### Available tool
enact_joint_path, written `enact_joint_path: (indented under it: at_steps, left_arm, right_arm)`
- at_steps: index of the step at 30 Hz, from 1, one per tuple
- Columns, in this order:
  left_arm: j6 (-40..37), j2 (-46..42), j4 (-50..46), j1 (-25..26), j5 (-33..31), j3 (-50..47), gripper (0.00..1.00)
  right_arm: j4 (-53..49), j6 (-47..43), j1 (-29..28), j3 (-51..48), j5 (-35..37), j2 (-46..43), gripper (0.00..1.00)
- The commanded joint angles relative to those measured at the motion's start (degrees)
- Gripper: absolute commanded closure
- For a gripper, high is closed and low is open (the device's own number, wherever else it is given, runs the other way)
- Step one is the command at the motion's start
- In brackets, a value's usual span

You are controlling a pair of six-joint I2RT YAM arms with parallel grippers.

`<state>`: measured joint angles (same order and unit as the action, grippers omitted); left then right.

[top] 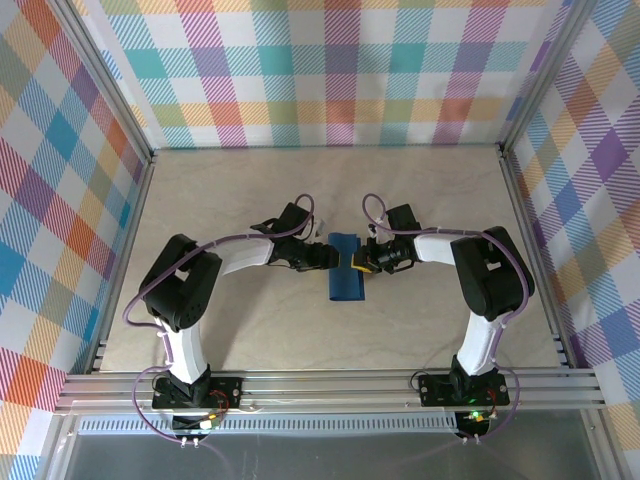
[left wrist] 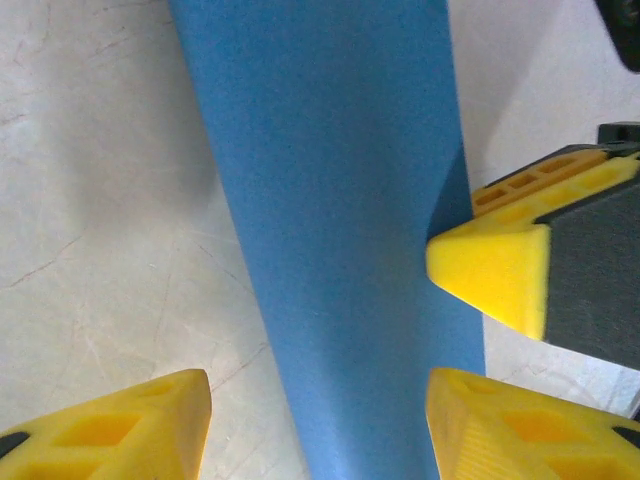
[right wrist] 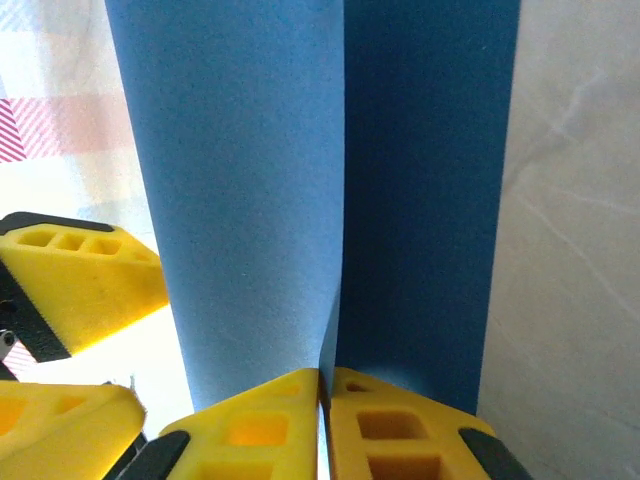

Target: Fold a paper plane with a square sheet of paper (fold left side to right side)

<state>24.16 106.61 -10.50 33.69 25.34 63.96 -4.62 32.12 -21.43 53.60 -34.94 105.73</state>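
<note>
The square sheet of paper (top: 346, 270) is dark blue and lies in the middle of the table, bent over on itself into a tall narrow band. My right gripper (top: 361, 264) is at its right edge. In the right wrist view the right gripper (right wrist: 325, 388) is shut on the paper (right wrist: 250, 180), one lit layer to the left of the jaws and one shaded layer to the right. My left gripper (top: 322, 258) is at the paper's left side. The left gripper (left wrist: 318, 405) stands open above the paper (left wrist: 340, 230), its yellow fingertips (left wrist: 150, 425) wide apart and clear of it.
The right gripper's yellow fingertip (left wrist: 495, 265) reaches in at the paper's right edge in the left wrist view. Bare beige tabletop (top: 250, 190) lies all round the paper. Checked walls (top: 330, 70) and metal rails close in the table.
</note>
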Motion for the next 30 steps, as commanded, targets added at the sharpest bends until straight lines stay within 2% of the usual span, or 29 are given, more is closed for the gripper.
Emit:
enact_joint_path:
  at_steps: [1,6,12,20,30]
  left_arm:
    - [-0.27,2.20,-1.51,0.80,-0.85,2.53,0.42]
    - [0.31,4.28,-1.98,1.16,-1.74,3.51,0.49]
    - [0.12,6.44,-2.98,2.16,-3.47,4.05,0.55]
    - [-0.70,8.50,-4.97,3.03,-5.30,4.89,0.56]
    - [-3.11,12.03,-11.48,5.02,-7.92,9.50,0.54]
  right_arm:
    - [-1.17,-1.34,-0.28,1.06,0.39,0.62,0.88]
    - [-1.38,-1.34,-0.26,1.12,0.66,0.54,0.87]
    - [-2.16,-1.65,-0.27,0.64,1.96,-1.28,0.79]
    - [-5.47,-2.81,1.40,-2.80,10.68,-10.74,0.58]
    - [-9.78,-5.02,4.29,-5.40,17.33,-20.78,0.50]
